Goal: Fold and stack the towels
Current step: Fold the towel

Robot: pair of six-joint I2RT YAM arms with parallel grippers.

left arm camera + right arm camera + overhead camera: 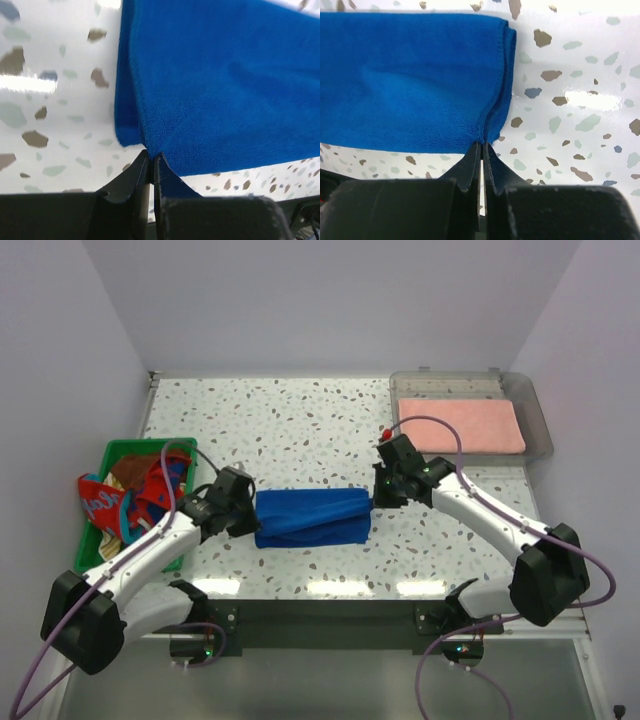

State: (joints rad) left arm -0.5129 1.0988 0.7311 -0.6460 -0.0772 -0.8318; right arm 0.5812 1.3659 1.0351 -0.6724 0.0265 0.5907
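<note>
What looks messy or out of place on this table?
Only the heap in the green plastic basket: a crumpled red cloth towel with blue pattern spills over its left rim. The salmon pink towel lies flat in the clear plastic tray, and the folded royal blue towel looks fine.

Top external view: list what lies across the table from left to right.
Green basket holding the patterned towels → left gripper → blue towel, pinched at both ends → right gripper → clear tray with the pink towel in it.
</note>
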